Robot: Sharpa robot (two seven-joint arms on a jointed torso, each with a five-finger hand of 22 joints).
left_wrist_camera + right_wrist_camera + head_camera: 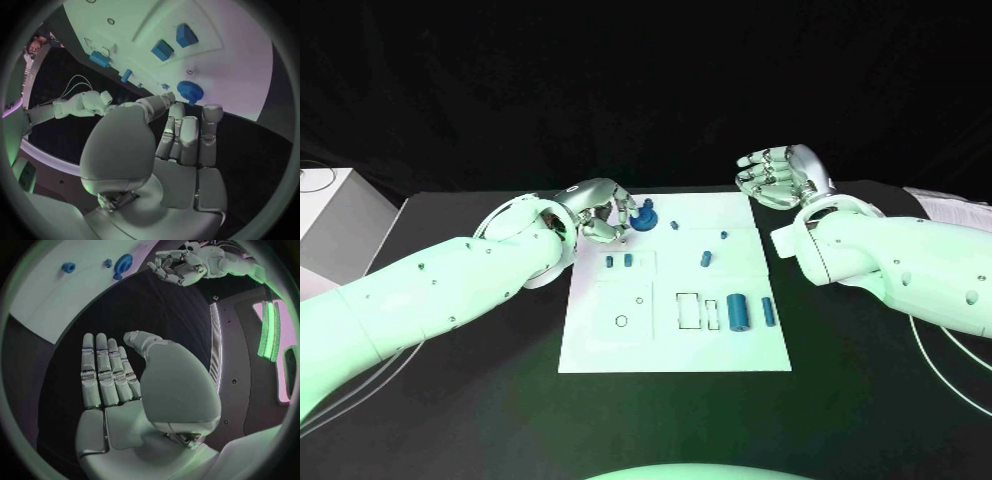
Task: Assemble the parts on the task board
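my two white arms lie nearest the head camera, my left arm (430,290) coming in from the lower left of the frame and my right arm (906,260) from the right edge. next in size is the black table (473,420), and on its middle the white task board (678,345), a rectangle running from the upper centre down toward the lower centre.

the board has recesses drawn as dark outlines: a rectangular one (687,310) right of its centre, holding nothing i can see, with a smaller one (713,313) beside it, and a small ring outline (620,321) on its left half. two blue cylinders (738,312) lie on their sides just right of those recesses. smaller blue parts lie higher up: a pair (619,260) in the left panel, one (707,258) near the middle, and tiny ones (724,235) toward the top edge. i can read no writing anywhere.

my left hand (597,212) sits at the board's upper left corner, fingers curled beside the blue gear (643,217); in the left wrist view the gear (189,90) lies just past my fingertips (211,112), and i cannot tell whether they touch it. my right hand (783,175) is off the board's upper right corner, above the table, fingers apart, holding nothing.
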